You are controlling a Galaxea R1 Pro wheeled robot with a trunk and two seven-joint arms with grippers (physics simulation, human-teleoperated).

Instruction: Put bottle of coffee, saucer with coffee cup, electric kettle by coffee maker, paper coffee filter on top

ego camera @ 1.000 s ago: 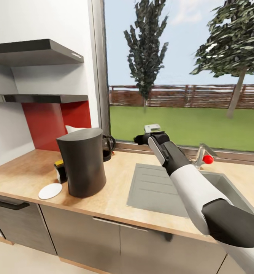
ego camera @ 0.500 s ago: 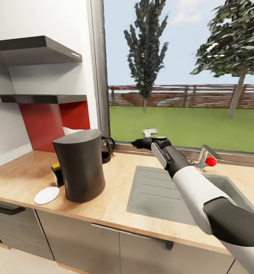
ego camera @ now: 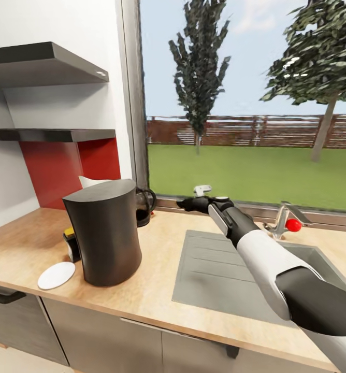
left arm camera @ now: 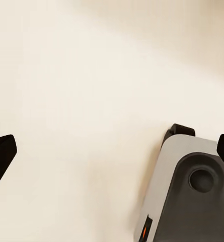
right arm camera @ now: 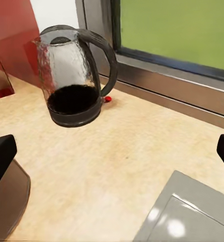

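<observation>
A tall dark coffee maker point(ego camera: 103, 233) stands on the wooden countertop point(ego camera: 157, 259). Behind it by the window sits the glass electric kettle point(ego camera: 144, 204) with a black handle, also the kettle point(right arm camera: 74, 80) in the right wrist view. A white saucer point(ego camera: 56, 274) lies at the coffee maker's left front. My right gripper point(ego camera: 186, 203) hovers low over the counter, a short way right of the kettle, open and empty point(right arm camera: 112, 154). My left gripper point(left arm camera: 112, 151) is open over pale floor, above the robot's base point(left arm camera: 187, 196).
A small black and yellow object point(ego camera: 69, 243) stands left of the coffee maker, and a white shape point(ego camera: 89, 181) peeks up behind it. A grey sink point(ego camera: 235, 264) with a red-knobbed faucet point(ego camera: 292, 224) lies to the right. Two dark shelves point(ego camera: 48, 135) hang on the left wall.
The head camera has shifted, so the counter sits lower and further left in the picture. My right gripper has lowered and reached further toward the kettle.
</observation>
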